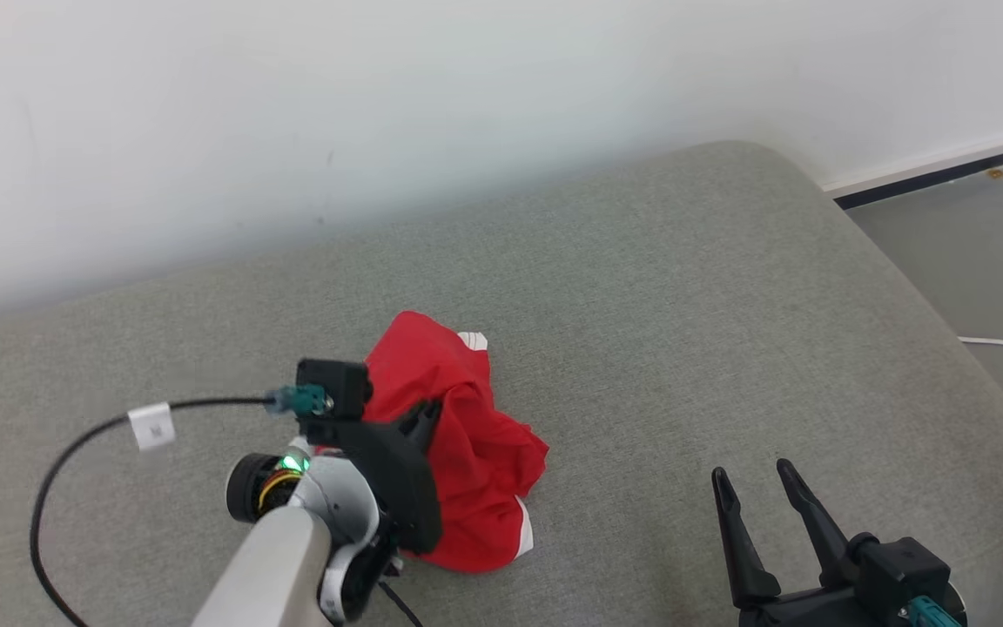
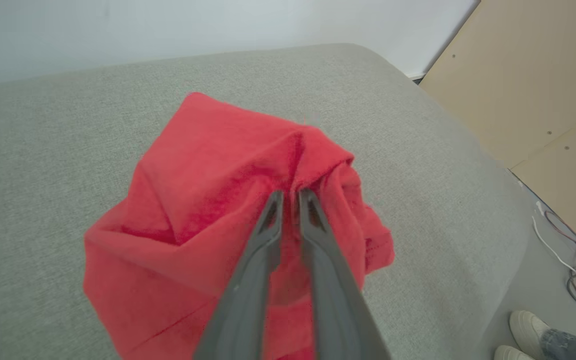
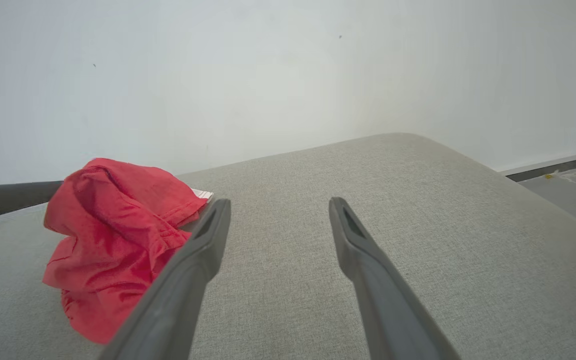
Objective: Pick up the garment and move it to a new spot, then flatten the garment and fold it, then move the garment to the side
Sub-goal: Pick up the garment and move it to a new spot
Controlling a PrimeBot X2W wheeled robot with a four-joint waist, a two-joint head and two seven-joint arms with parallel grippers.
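one red garment (image 2: pixel 193 210), left claw (image 2: pixel 288 194) pinching it

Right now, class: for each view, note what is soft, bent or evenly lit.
Head view: even light, faint shadow under the red garment. Left wrist view: the left gripper blurs toward the lens; the cushion edge looks bowed. Right wrist view: the right gripper is soft low down; no glare.

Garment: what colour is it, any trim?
The garment is red with white trim; head view shows it best.
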